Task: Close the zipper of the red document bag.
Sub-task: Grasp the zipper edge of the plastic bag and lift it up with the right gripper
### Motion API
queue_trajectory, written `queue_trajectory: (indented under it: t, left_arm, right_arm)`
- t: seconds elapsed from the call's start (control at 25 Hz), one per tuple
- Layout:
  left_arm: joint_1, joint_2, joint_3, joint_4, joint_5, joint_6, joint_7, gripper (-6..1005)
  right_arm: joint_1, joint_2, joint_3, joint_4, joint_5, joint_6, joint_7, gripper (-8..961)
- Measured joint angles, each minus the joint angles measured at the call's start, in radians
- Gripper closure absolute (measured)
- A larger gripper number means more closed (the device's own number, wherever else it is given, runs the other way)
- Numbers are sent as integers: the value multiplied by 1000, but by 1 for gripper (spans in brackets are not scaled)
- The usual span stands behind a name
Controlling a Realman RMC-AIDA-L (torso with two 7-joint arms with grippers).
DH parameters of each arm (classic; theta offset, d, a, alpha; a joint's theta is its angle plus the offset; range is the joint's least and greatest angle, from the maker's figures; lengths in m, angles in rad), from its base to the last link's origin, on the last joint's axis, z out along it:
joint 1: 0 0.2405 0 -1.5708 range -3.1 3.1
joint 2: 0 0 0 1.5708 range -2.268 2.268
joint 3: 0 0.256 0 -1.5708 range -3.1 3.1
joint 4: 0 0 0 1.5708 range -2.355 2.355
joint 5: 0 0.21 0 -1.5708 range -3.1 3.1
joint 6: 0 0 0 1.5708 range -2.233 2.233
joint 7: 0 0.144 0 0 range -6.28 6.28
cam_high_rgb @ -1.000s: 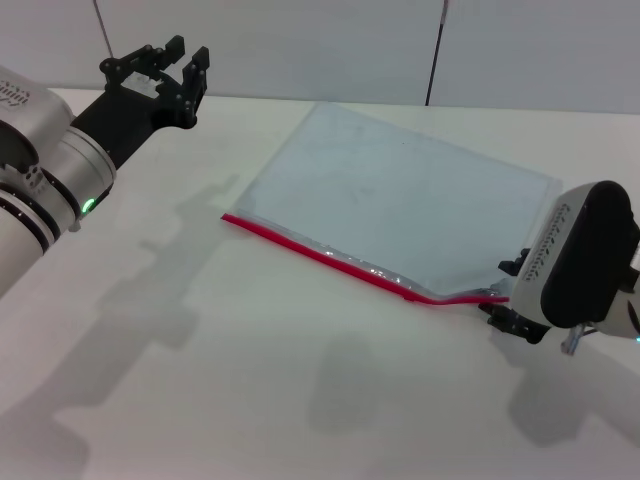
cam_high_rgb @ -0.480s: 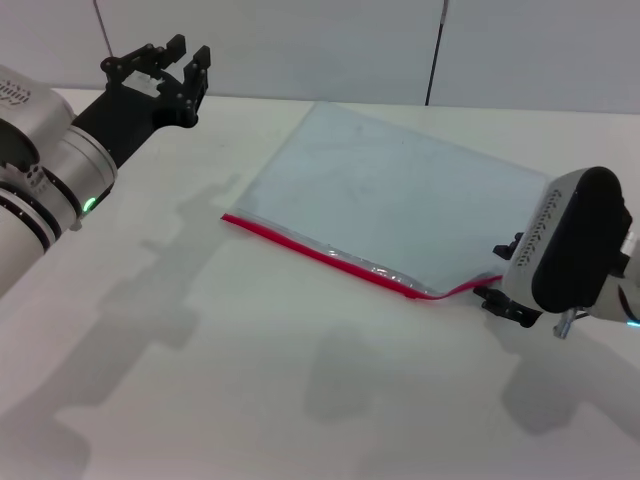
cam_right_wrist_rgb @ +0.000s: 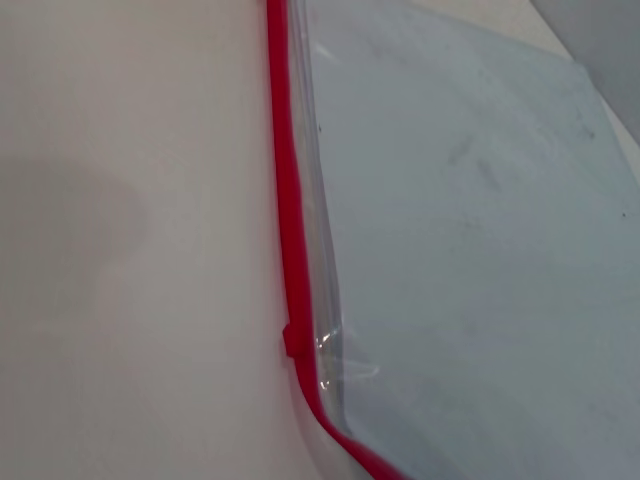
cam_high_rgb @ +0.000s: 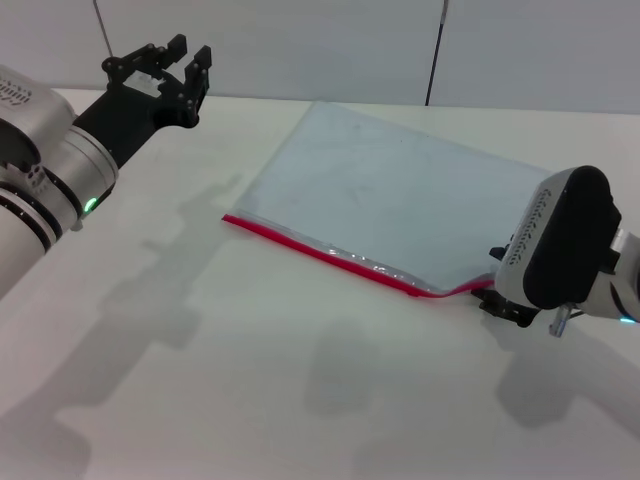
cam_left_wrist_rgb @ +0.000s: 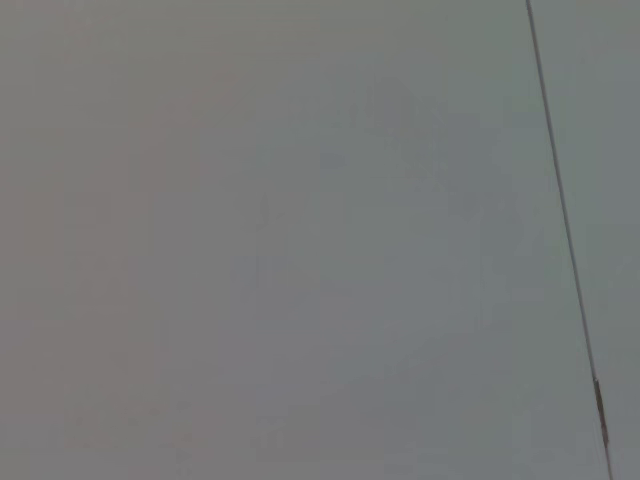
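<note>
The red document bag (cam_high_rgb: 400,195) lies flat on the white table, a translucent blue-grey pouch. Its zipper (cam_high_rgb: 320,252) runs as a red strip along the near long edge. My right gripper (cam_high_rgb: 503,300) sits at the strip's right end, where the bag's corner curls up off the table into it; its fingers are mostly hidden behind the wrist. The right wrist view shows the zipper (cam_right_wrist_rgb: 287,230) lengthwise, with a small red slider (cam_right_wrist_rgb: 290,341) on it and the pouch (cam_right_wrist_rgb: 480,250) beside it. My left gripper (cam_high_rgb: 168,72) hangs open above the table's far left, away from the bag.
A grey wall with a dark vertical seam (cam_high_rgb: 435,50) stands behind the table's far edge. The left wrist view holds only that grey wall and a seam (cam_left_wrist_rgb: 565,230). Bare white tabletop (cam_high_rgb: 250,380) spreads in front of the bag.
My right gripper has shifted slightly left and away from me, taking the lifted corner of the bag with it. The left arm has stayed still.
</note>
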Motion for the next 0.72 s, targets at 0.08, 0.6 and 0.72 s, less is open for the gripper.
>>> queue_trajectory:
  t: [0.08, 0.6, 0.72]
  left_arm:
    - [0, 0, 2, 0, 0, 0, 0, 706]
    - [-1, 0, 5, 1, 0, 0, 0, 707]
    - [-2, 0, 5, 1, 0, 0, 0, 705]
  right_arm:
    - [12, 0, 2, 16, 4, 0, 1, 420]
    - [44, 0, -5, 49, 6, -1, 8, 497]
    - [43, 0, -7, 44, 6, -4, 8, 549]
